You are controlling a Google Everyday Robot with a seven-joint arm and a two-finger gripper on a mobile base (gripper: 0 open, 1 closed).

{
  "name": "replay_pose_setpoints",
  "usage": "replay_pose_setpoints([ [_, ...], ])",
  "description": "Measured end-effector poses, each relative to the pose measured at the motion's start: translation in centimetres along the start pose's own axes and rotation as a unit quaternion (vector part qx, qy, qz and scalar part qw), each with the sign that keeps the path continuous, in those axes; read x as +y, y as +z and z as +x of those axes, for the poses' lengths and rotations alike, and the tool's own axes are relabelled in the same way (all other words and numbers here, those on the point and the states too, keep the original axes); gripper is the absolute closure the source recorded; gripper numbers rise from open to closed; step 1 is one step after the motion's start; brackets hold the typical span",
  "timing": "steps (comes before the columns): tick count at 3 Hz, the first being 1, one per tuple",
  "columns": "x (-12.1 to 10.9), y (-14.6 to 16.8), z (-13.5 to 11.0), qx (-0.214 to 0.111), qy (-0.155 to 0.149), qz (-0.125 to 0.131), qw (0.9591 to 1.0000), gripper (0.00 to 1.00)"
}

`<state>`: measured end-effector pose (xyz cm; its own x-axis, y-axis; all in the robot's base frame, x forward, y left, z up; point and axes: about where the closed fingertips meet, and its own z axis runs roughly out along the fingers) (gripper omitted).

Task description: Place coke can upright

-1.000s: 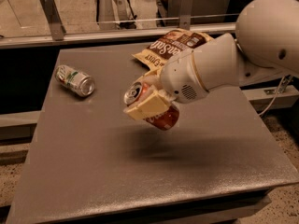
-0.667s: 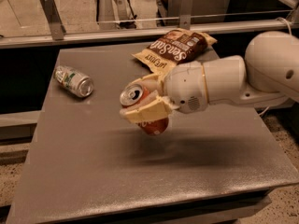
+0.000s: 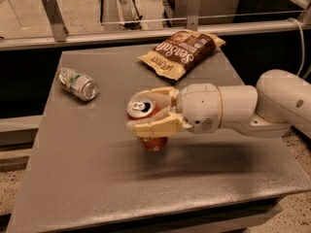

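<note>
The red coke can (image 3: 147, 141) is near the middle of the grey table (image 3: 97, 188), close to upright with its silver top (image 3: 141, 107) tilted a little toward the camera. My gripper (image 3: 146, 111) reaches in from the right and is opening around the can's upper part, one cream finger (image 3: 155, 126) in front and one behind. The can's bottom is at or just above the table top; I cannot tell whether it touches. The white arm (image 3: 233, 108) stretches off to the right.
A silver-and-green can (image 3: 77, 84) lies on its side at the table's left. A brown chip bag (image 3: 182, 53) lies at the back centre. A metal rail (image 3: 146, 30) runs behind the table.
The arm has lowered and swung level. The can in the gripper has turned from steeply tilted to near upright and come down to the table.
</note>
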<state>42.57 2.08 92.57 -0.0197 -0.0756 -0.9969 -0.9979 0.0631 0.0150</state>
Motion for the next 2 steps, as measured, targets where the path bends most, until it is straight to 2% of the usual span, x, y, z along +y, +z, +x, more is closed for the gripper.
replay_pose_setpoints([
  [1, 0.72, -0.08, 0.89, -0.033, 0.008, -0.012, 0.9994, 0.59],
  [2, 1.38, -0.10, 1.82, -0.051, 0.008, -0.021, 0.9984, 0.36],
])
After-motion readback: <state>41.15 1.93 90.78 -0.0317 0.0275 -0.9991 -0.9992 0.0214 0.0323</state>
